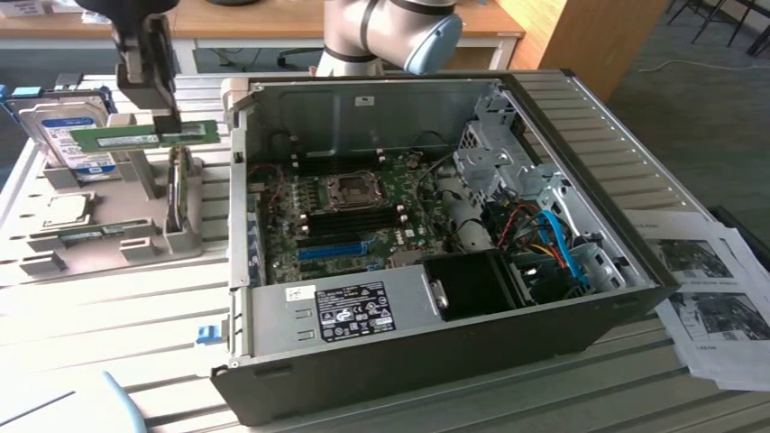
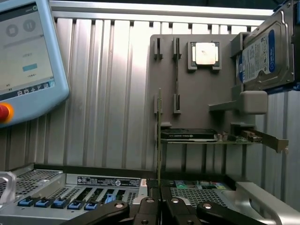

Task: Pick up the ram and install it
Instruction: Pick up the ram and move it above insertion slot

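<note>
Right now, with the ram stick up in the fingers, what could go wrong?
The fingers pinch the ram stick by its thin top edge, so it may tilt or slip.
It hangs close to the hard drive and the gray holder; a sideways swing could snag.
The case wall stands beside it; a low carry could hit.

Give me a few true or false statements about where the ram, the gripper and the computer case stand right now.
1. The gripper is shut on the ram. True.
2. The ram is seated on the motherboard. False: it hangs outside the case, above the grey holder.
3. The case is open, with its motherboard exposed. True.
4. The hard drive lies inside the case. False: it stands on the holder.
5. Printed papers lie at the exterior view's right of the case. True.
</note>
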`<state>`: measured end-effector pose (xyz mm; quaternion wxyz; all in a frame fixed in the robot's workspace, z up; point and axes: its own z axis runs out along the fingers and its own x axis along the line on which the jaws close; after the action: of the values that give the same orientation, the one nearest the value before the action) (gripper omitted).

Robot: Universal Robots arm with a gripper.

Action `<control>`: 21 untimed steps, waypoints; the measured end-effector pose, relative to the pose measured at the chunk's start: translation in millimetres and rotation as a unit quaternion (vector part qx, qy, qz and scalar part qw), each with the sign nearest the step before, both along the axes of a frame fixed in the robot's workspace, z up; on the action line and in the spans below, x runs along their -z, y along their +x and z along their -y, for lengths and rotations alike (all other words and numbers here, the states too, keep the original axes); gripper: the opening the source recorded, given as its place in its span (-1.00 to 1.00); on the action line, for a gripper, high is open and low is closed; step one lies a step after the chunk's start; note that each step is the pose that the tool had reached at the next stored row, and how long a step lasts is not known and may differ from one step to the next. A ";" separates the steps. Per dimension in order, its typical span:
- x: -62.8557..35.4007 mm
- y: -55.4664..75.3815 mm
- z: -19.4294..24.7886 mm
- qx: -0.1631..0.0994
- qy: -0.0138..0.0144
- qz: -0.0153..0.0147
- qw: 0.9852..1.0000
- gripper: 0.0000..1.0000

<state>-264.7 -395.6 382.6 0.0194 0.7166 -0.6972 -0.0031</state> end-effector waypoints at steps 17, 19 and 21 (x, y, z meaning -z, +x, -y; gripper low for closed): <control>0.0 51.4 -0.1 0.000 0.000 0.000 1.000 -0.78; 0.0 57.3 -0.1 0.000 0.000 0.000 1.000 -0.78; 0.0 63.5 -0.1 0.000 0.000 0.000 1.000 -0.78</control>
<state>-201.2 -395.5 382.7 0.0195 0.7166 -0.6972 -0.0031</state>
